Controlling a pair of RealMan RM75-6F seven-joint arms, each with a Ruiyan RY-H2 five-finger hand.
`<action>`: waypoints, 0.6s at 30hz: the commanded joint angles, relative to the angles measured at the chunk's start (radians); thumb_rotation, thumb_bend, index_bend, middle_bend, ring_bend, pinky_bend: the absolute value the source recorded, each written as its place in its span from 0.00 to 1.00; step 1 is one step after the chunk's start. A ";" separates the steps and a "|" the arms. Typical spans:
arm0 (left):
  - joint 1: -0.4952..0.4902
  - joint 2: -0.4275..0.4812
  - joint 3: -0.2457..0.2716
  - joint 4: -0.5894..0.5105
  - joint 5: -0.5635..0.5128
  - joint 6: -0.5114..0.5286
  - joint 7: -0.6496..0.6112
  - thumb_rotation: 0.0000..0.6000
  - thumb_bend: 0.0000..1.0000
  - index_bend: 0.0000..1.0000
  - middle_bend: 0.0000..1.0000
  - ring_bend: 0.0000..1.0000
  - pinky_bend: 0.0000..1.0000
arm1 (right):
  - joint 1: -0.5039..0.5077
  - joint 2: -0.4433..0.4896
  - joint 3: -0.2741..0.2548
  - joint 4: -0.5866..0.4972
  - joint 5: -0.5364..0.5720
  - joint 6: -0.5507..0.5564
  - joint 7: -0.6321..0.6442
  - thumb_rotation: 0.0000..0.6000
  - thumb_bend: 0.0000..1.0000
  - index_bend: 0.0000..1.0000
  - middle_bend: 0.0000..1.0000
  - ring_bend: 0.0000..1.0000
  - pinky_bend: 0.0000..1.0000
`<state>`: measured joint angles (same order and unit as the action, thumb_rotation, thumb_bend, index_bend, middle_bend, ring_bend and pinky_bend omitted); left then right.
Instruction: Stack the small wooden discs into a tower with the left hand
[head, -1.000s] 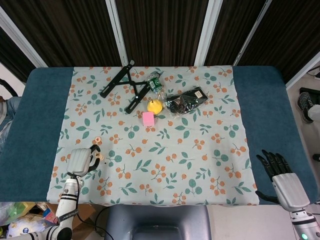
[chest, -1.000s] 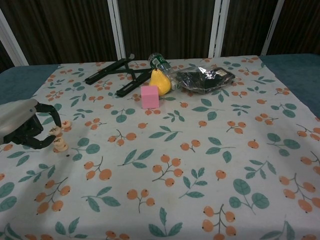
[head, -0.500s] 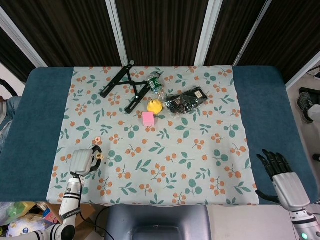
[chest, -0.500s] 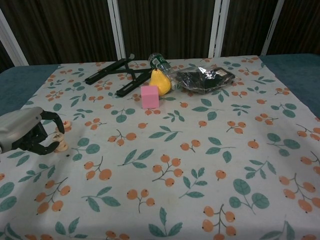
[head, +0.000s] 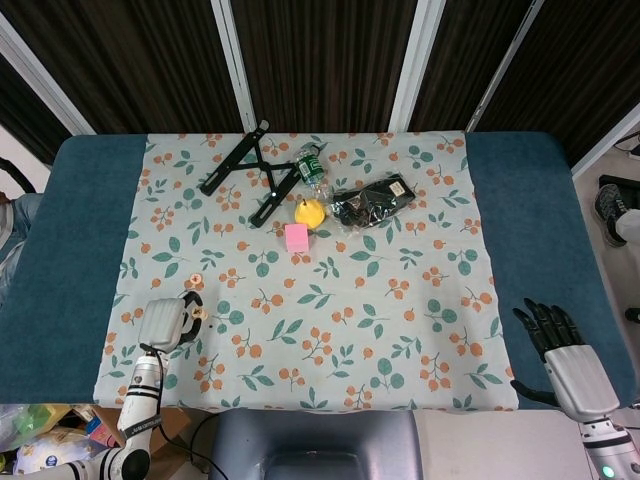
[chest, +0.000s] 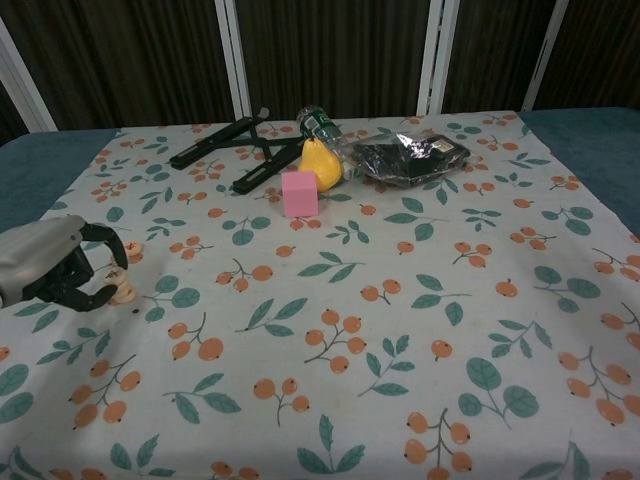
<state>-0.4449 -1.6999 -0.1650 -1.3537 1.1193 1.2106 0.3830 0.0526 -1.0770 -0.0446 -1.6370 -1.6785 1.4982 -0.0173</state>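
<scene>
A short stack of small wooden discs (chest: 122, 293) (head: 198, 313) stands on the floral cloth near its left front. One more disc (chest: 133, 249) (head: 195, 279) lies alone a little farther back. My left hand (chest: 55, 265) (head: 165, 322) sits just left of the stack, with its fingers curved in a C and their tips apart. The thumb tip is right beside the stack; I cannot tell if it touches. The stack is between the fingers. My right hand (head: 560, 350) hangs with its fingers spread off the table's front right corner, seen only in the head view.
At the back middle lie a black folding stand (chest: 235, 150), a plastic bottle (chest: 318, 124), a yellow pear (chest: 320, 163), a pink cube (chest: 299, 193) and a black packet (chest: 410, 158). Bare blue table (head: 90, 230) flanks the cloth.
A second ago the left hand held a disc above another one. It has since moved lower, and the discs now stand together by its thumb. The right hand is unmoved.
</scene>
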 joint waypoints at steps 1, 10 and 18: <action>0.000 -0.001 0.000 0.000 -0.001 -0.002 0.001 1.00 0.40 0.42 1.00 1.00 1.00 | 0.000 0.001 0.000 0.000 -0.001 0.001 0.001 1.00 0.20 0.00 0.00 0.00 0.00; 0.000 0.009 0.003 -0.018 0.008 -0.001 0.006 1.00 0.41 0.39 1.00 1.00 1.00 | -0.001 0.002 0.000 0.000 -0.001 0.004 0.005 1.00 0.20 0.00 0.00 0.00 0.00; -0.015 0.055 -0.070 -0.105 0.052 0.047 -0.066 1.00 0.40 0.38 1.00 1.00 1.00 | -0.001 0.003 0.000 0.002 -0.001 0.004 0.009 1.00 0.20 0.00 0.00 0.00 0.00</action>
<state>-0.4497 -1.6594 -0.2056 -1.4369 1.1655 1.2469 0.3367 0.0514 -1.0739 -0.0445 -1.6355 -1.6798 1.5024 -0.0079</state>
